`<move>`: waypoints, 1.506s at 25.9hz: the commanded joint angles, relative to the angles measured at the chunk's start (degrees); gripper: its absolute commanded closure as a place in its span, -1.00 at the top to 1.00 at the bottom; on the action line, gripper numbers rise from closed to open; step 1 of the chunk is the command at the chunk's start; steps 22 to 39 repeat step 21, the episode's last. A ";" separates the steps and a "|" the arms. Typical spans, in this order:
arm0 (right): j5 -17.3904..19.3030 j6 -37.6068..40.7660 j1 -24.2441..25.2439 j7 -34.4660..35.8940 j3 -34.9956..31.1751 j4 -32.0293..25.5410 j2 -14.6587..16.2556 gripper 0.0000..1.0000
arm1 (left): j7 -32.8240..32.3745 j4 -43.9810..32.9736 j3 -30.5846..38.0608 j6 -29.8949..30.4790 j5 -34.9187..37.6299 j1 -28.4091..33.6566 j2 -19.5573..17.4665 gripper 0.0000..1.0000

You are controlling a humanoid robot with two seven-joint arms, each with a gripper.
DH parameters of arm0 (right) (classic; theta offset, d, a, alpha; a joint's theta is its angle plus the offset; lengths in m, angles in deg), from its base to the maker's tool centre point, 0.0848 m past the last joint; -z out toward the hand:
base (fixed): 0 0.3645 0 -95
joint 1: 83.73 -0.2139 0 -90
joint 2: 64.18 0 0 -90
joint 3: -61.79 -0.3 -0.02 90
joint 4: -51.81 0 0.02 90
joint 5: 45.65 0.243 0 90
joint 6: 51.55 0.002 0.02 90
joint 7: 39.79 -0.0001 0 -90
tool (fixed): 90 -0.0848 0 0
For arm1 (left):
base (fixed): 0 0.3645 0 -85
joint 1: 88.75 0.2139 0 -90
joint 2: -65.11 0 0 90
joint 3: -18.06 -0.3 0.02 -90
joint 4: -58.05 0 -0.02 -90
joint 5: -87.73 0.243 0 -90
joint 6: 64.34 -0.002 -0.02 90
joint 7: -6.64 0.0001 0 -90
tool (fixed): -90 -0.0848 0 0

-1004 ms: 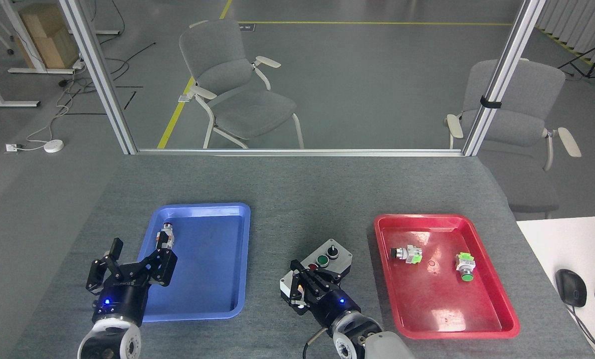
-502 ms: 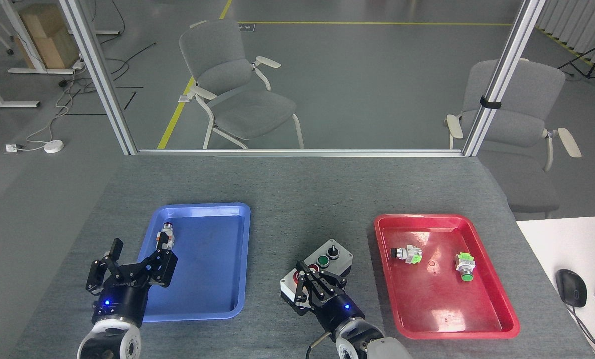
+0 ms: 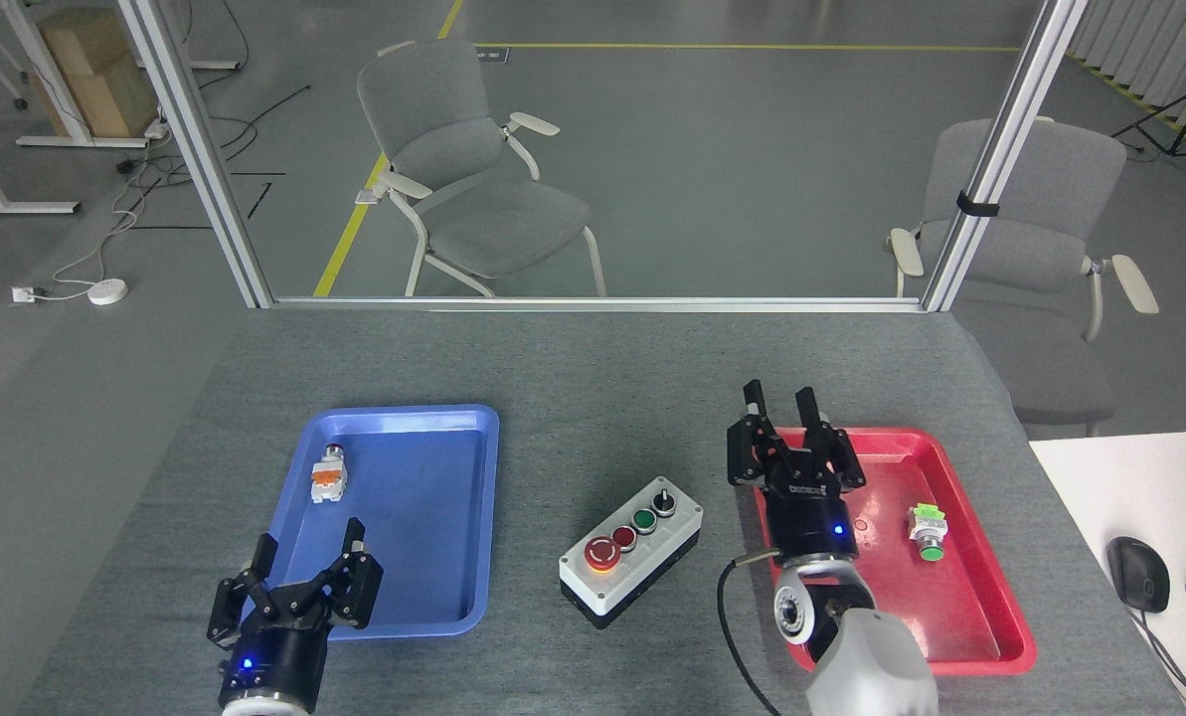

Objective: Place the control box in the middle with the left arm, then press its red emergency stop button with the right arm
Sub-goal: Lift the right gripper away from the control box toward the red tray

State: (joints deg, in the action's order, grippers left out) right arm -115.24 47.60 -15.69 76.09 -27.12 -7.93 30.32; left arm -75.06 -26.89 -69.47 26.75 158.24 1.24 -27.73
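Two trays flank the control box on the grey bench

Two trays sit either side of the control box [image 3: 632, 554], which rests on bare grey felt in the middle [image 3: 593, 418], apart from both tools. Its red emergency stop button [image 3: 601, 554] is at the near-left end of the face, uncovered, with a small red button, green button and black knob in a row beyond it. The blue tray [image 3: 453, 617] on the left holds one loose orange-and-white push-button part [image 3: 327, 475]. The red tray [image 3: 990, 636] on the right holds a green-capped part [image 3: 927, 531]; the right arm hides much of that tray's left side.

The left tool [image 3: 302, 577] stands at the blue tray's near-left corner, claws pointing away from the camera and spread, holding nothing. The right tool [image 3: 786, 423] is raised over the red tray's left edge, claws up and spread, empty, a black cable [image 3: 737, 617] looping from its white wrist. Nothing stands between either tool and the box.
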 commanded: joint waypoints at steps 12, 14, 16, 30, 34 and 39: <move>-9.78 -0.45 25.38 -20.08 -14.72 -28.69 -4.32 0.96 | -0.48 0.31 -0.45 -0.12 -0.29 0.54 0.91 0.98; -10.04 -0.54 25.12 -19.81 -16.39 -28.69 -5.99 0.96 | -0.48 0.31 -0.45 -0.12 -0.29 0.54 0.91 0.98; -10.04 -0.45 25.03 -19.72 -17.00 -28.69 -6.08 0.96 | -0.48 0.31 -0.45 -0.12 -0.37 0.54 0.91 0.98; -10.13 -0.45 25.03 -19.72 -17.09 -28.60 -5.55 0.96 | -0.48 0.31 -0.45 -0.12 -0.29 0.54 0.91 0.98; -10.13 -0.45 25.03 -19.72 -17.09 -28.60 -5.55 0.96 | -0.48 0.31 -0.45 -0.12 -0.29 0.54 0.91 0.98; -10.13 -0.45 25.03 -19.72 -17.09 -28.60 -5.55 0.96 | -0.48 0.31 -0.45 -0.12 -0.29 0.54 0.91 0.98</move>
